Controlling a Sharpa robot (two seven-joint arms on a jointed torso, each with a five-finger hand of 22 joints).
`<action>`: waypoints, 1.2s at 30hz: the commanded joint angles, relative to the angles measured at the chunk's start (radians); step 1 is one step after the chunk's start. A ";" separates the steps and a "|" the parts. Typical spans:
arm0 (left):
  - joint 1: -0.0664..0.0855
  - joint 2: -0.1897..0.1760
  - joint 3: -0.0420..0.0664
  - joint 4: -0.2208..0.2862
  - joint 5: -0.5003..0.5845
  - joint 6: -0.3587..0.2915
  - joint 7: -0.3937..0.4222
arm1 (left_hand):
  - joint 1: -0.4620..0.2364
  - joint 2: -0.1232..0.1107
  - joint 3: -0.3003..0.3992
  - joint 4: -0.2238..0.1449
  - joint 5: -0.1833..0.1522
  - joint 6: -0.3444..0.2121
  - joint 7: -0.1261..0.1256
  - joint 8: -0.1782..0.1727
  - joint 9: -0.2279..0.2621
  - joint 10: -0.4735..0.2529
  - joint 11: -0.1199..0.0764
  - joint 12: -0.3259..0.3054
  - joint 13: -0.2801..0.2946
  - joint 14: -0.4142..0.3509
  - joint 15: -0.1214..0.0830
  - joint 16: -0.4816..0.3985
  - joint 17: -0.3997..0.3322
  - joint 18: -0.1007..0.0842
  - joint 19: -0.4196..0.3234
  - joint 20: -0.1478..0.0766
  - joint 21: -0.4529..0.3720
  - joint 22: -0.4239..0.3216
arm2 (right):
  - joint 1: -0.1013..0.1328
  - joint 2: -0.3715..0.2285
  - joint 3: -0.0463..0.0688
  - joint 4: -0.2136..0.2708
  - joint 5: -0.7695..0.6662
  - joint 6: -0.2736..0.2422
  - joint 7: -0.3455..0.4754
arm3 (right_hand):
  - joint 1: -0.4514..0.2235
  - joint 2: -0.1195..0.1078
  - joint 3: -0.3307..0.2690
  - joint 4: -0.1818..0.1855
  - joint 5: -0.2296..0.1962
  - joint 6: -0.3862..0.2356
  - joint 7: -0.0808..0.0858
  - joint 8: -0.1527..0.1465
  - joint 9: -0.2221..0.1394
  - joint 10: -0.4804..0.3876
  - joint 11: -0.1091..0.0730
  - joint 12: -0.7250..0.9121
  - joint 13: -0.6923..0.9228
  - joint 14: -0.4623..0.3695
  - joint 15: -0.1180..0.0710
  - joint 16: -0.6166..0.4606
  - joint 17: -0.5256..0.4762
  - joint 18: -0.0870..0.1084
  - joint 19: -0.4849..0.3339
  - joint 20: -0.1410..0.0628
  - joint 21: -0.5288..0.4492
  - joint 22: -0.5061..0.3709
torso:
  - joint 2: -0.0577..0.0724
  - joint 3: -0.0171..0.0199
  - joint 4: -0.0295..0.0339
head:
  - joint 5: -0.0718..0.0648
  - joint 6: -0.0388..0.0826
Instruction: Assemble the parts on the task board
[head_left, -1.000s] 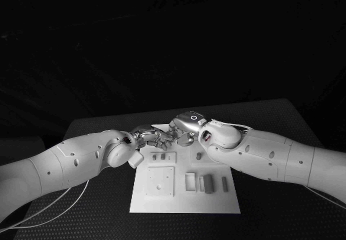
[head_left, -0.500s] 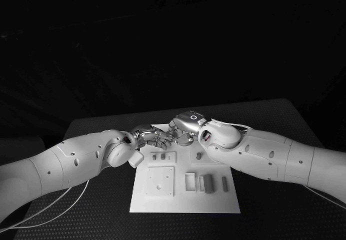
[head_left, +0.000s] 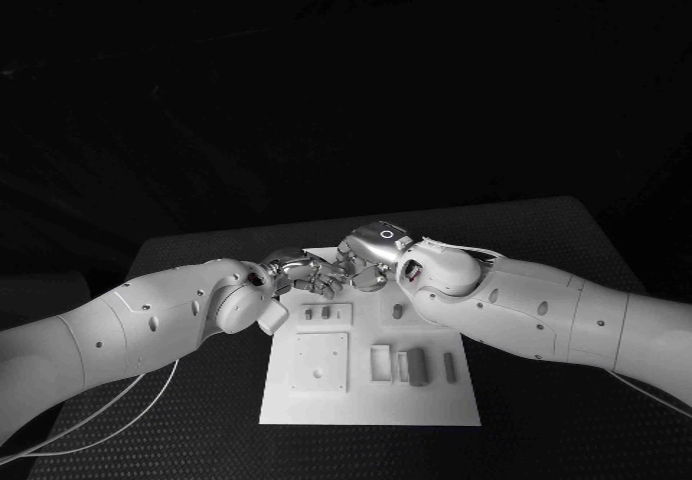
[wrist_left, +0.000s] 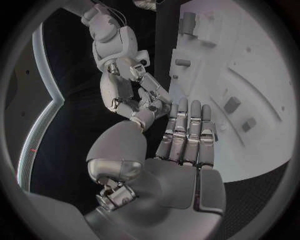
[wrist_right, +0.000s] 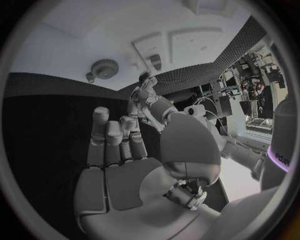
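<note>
Head view: the left hand and the right hand meet over the far edge of the task board, the left at about ten o'clock of the board's middle, the right at about twelve. In the left wrist view the left hand lies flat with its fingers straight and side by side, nothing in the palm, so it is open and empty; the right hand reaches in just beyond its fingertips, close to the board's edge, and whether the two touch cannot be told. In the right wrist view the right hand also shows a bare palm, its fingers raised and slightly apart, holding nothing. The board lies in the middle of the black table. On it, a square plate sits at about nine o'clock of the board's middle, upright grey parts stand in a row at about three o'clock, and two small slotted pieces lie at about eleven o'clock, near the hands.
</note>
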 joint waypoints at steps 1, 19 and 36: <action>0.001 0.003 0.001 0.003 0.011 -0.013 0.014 | 0.001 0.012 0.003 -0.005 -0.006 0.007 0.000 0.006 -0.002 0.009 0.001 -0.003 -0.002 0.007 0.001 -0.005 0.001 -0.015 0.000 0.000 0.001 -0.002 | -0.001 0.002 0.000 0.000 -0.001 0.011 0.004 | 0.001 -0.009 0.003 0.003 0.002 -0.001 0.005 0.005 0.002 0.005 0.003 -0.004 -0.001 0.001 -0.006 -0.005 -0.001 -0.009 0.005 0.000 -0.004 -0.001 | 0.000 -0.0002 0.0001 | 0.000 0.000; 0.001 0.005 0.001 0.005 0.011 -0.046 0.015 | 0.046 0.046 0.019 -0.012 -0.005 0.056 -0.016 0.028 0.002 0.068 -0.015 0.006 0.000 0.023 -0.010 -0.007 0.009 -0.015 0.008 -0.004 0.004 -0.007 | -0.001 0.004 0.000 -0.001 0.005 0.015 0.006 | -0.002 -0.011 0.002 0.006 0.002 -0.002 0.006 0.003 0.002 0.006 0.003 -0.005 -0.001 0.001 -0.007 -0.006 -0.001 -0.009 0.006 0.000 -0.005 -0.002 | 0.000 0.0001 0.0000 | 0.002 -0.002; 0.001 0.003 0.001 0.003 0.013 -0.061 0.016 | 0.059 0.046 0.053 -0.008 -0.006 0.090 -0.023 0.045 0.012 0.113 -0.025 0.014 0.007 0.040 -0.017 -0.010 0.013 -0.015 0.020 -0.005 0.005 -0.009 | 0.000 0.001 0.000 -0.010 0.030 0.016 0.001 | -0.002 -0.051 0.009 0.028 0.002 -0.070 0.042 -0.053 -0.022 -0.014 0.035 -0.015 0.006 -0.012 0.017 -0.013 0.004 -0.009 -0.003 0.001 -0.015 -0.002 | 0.000 -0.0006 -0.0001 | 0.002 -0.003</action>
